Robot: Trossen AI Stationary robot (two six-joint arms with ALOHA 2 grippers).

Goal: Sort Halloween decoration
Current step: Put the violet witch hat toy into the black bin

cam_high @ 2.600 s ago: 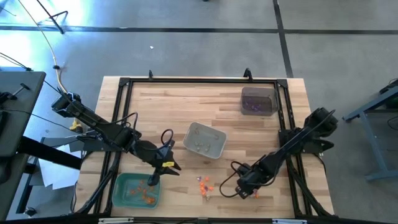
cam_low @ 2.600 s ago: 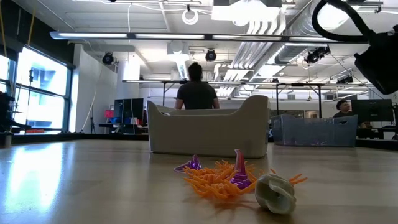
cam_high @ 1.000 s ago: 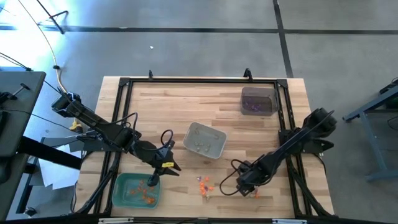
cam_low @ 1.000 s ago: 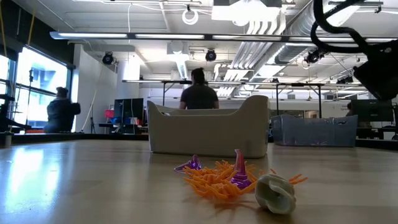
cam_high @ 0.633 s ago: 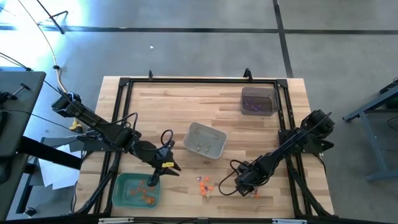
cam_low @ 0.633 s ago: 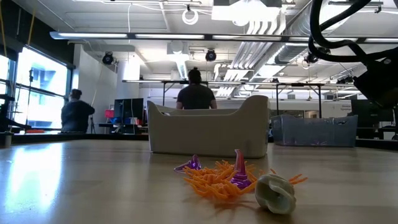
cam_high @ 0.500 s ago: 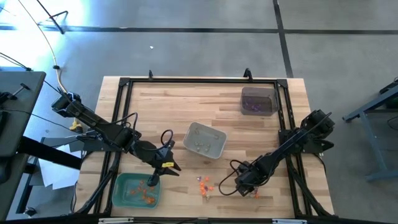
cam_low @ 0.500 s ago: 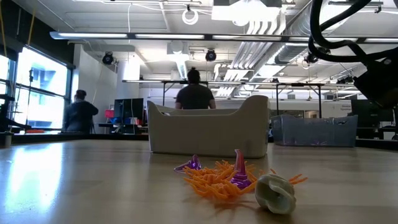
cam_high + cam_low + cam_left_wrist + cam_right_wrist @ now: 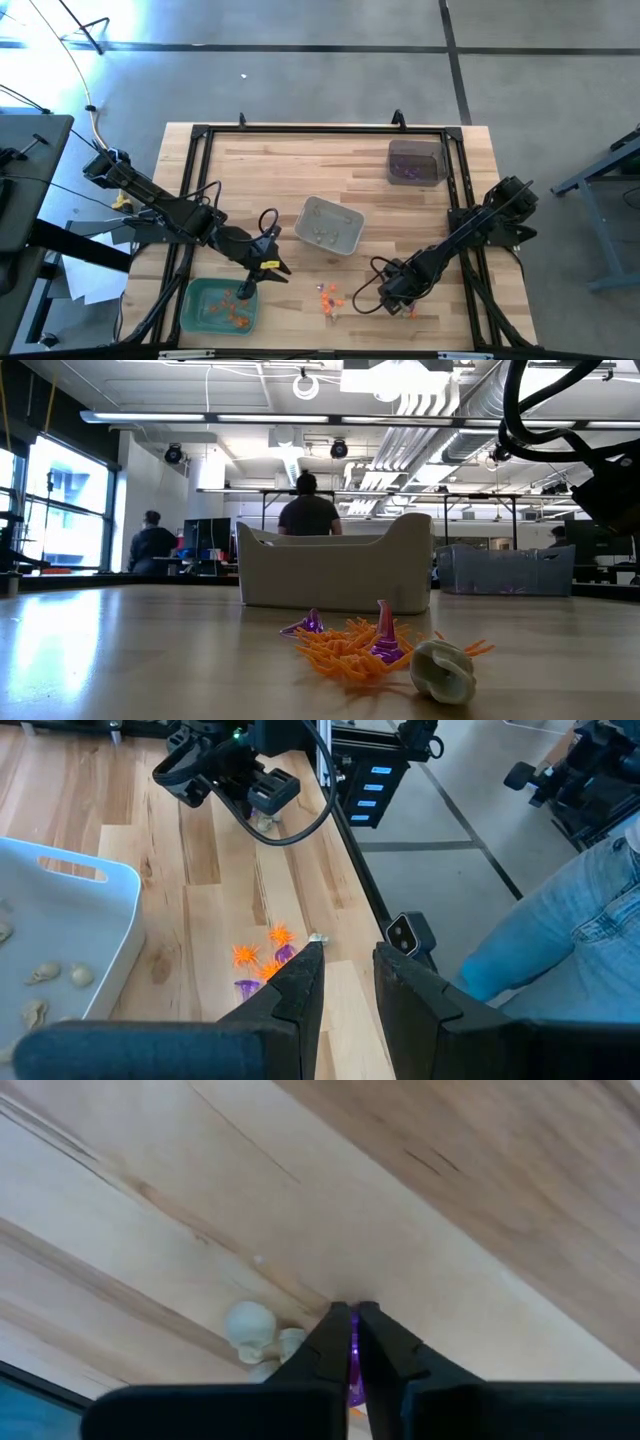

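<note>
Right gripper [image 9: 388, 303] is down on the tabletop [image 9: 250, 185] near the front edge, right of centre, fingers [image 9: 335, 1342] pinched together on a purple trinket [image 9: 353, 1352]; in the right wrist view a sliver of purple shows between the tips, with a pale skull-like piece [image 9: 247, 1325] just beside them on the wood. Left gripper [image 9: 262, 268] hovers over the front-left part of the table, just beside the green tray [image 9: 195, 300], fingers [image 9: 300, 995] slightly apart with nothing between them.

3 trays. The green tray sits at the front-left corner with orange pieces [image 9: 232, 308] inside. The white tray [image 9: 345, 238] is mid-table and holds pale pieces [image 9: 45, 976]. The grey tray [image 9: 432, 170] stands near the back-right corner with purple pieces [image 9: 407, 172] inside.

Loose Halloween decoration [image 9: 329, 297]: 1 small heap near the front edge, between the 2 grippers, and a few more pieces at the right gripper. The low view shows orange spiders [image 9: 345, 645] tangled, too many to count, plus 2 purple bits [image 9: 386, 632] and 1 pale skull [image 9: 443, 670] touching the heap.

Open wood spans the back-left and centre-back of the tabletop. A black frame [image 9: 320, 131] runs along the back and side edges. 3 people [image 9: 306, 510] are in the room behind.
</note>
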